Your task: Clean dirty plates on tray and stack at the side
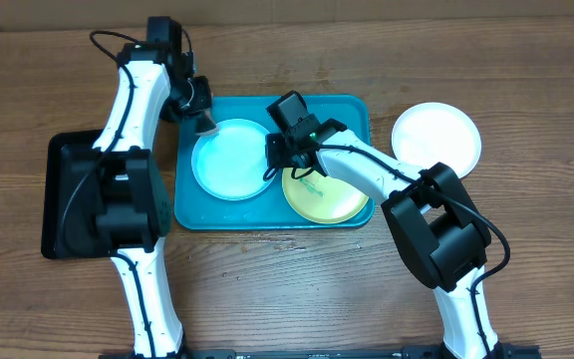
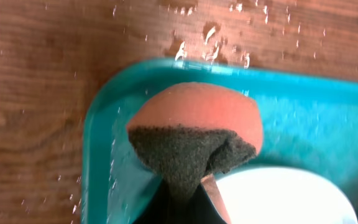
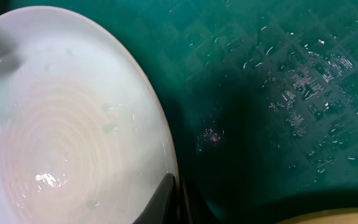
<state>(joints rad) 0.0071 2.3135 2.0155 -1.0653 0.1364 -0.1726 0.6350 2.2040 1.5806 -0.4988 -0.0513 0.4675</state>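
The teal tray [image 1: 350,113] holds the light blue plate [image 1: 229,162] on its left and the yellow-green plate [image 1: 339,199], with a blue-green smear, on its right. The white plate [image 1: 436,137] lies on the table to the right of the tray. My right gripper [image 1: 277,157] is shut on the light blue plate's right rim; the right wrist view shows the fingers [image 3: 176,200] pinching that plate's [image 3: 67,124] edge. My left gripper [image 1: 203,118] is shut on an orange sponge with a dark scouring pad [image 2: 194,134] at the tray's far left corner [image 2: 98,155], beside the light blue plate [image 2: 284,196].
A smaller black tray [image 1: 66,199] lies left of the teal tray, partly under my left arm. Water drops speckle the wood behind the tray [image 2: 210,31] and the tray floor [image 3: 291,93]. The yellow-green plate's edge [image 3: 347,218] shows at the bottom right of the right wrist view.
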